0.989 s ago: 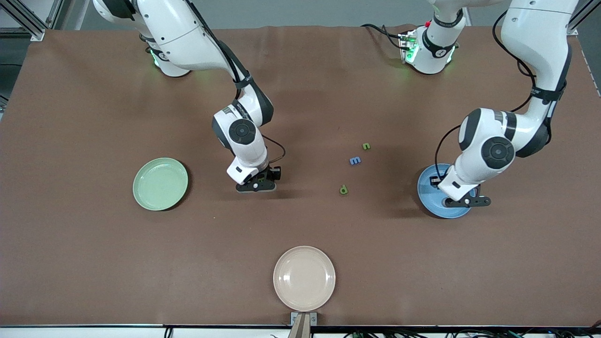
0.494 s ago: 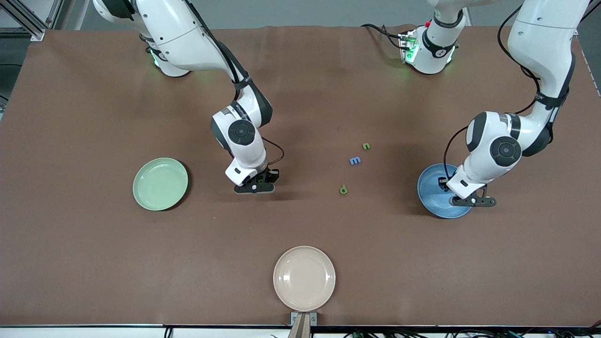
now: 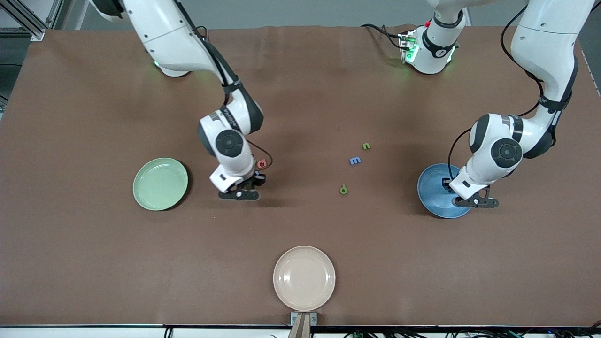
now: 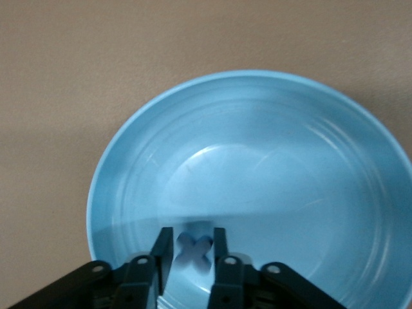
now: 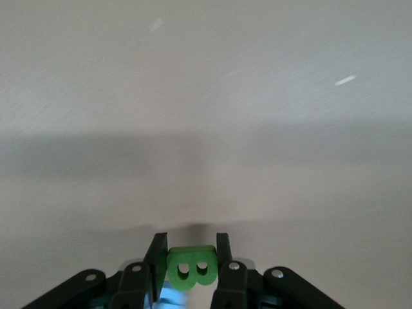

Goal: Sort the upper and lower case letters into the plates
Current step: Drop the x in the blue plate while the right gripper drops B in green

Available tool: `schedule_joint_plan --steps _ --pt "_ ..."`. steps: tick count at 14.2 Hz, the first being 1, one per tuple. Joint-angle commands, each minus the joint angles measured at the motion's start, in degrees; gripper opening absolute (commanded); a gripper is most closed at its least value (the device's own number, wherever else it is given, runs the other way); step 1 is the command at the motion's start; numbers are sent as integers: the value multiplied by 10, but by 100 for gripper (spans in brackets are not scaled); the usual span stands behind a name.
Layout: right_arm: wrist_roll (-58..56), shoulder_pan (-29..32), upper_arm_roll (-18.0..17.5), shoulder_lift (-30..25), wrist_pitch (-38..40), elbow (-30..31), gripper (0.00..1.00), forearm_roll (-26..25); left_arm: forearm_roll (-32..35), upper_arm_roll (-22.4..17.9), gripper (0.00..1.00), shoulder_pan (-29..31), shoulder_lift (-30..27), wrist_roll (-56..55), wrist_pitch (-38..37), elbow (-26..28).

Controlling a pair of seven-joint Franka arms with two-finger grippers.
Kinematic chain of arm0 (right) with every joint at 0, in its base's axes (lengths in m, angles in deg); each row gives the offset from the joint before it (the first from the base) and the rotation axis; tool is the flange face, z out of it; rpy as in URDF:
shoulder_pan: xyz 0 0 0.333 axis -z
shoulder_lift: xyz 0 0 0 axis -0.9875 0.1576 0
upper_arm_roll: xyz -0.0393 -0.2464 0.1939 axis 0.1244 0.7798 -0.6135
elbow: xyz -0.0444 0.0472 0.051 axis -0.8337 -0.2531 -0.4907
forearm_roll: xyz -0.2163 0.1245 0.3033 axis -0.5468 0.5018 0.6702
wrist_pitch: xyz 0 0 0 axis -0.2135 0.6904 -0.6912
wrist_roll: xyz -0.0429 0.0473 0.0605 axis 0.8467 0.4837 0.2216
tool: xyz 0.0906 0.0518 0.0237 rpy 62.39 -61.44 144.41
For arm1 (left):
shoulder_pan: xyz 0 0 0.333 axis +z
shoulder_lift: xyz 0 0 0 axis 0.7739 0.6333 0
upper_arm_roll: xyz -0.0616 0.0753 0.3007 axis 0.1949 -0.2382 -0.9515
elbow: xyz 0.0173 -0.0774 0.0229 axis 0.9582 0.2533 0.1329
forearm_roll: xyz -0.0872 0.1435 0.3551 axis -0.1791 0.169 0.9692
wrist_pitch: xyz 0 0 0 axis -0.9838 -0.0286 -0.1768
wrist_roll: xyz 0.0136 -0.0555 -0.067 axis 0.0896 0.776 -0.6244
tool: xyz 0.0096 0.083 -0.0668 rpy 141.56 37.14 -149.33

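Tools: the right tool point(image 5: 187, 257) is clamped on a green letter B point(image 5: 190, 265) over bare bench point(image 3: 94, 263), at 3 o'clock from the pale green plate point(image 3: 160, 183). The left tool point(image 4: 192, 248), slightly parted around a blue letter X point(image 4: 194, 250), hangs over the blue plate point(image 3: 434, 190).

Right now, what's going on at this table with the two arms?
Both arms are sorting letters. The right gripper holds a green B pinched above bare table, between the green plate and the loose letters. The left gripper is over the blue plate with a blue x between its fingers. An n, an m and another green letter lie mid-table. A beige plate sits nearest the camera.
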Motion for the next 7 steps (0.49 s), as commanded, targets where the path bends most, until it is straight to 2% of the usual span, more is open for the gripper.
schedule_joint_plan --steps 1,4,5,7 --pt "-59 55 -10 -77 59 32 0 -7 14 15 100 -10 -12 -20 -10 -12" --pt "-106 99 -9 -136 44 106 0 -7 13 72 100 -10 -18 -111 -115 -61" --pt "-132 115 -9 -158 14 148 0 -7 10 95 100 -11 -16 -160 -147 -79" --pt "-190 152 -9 -189 -70 239 0 -7 7 130 100 -16 -6 -280 -154 -100"
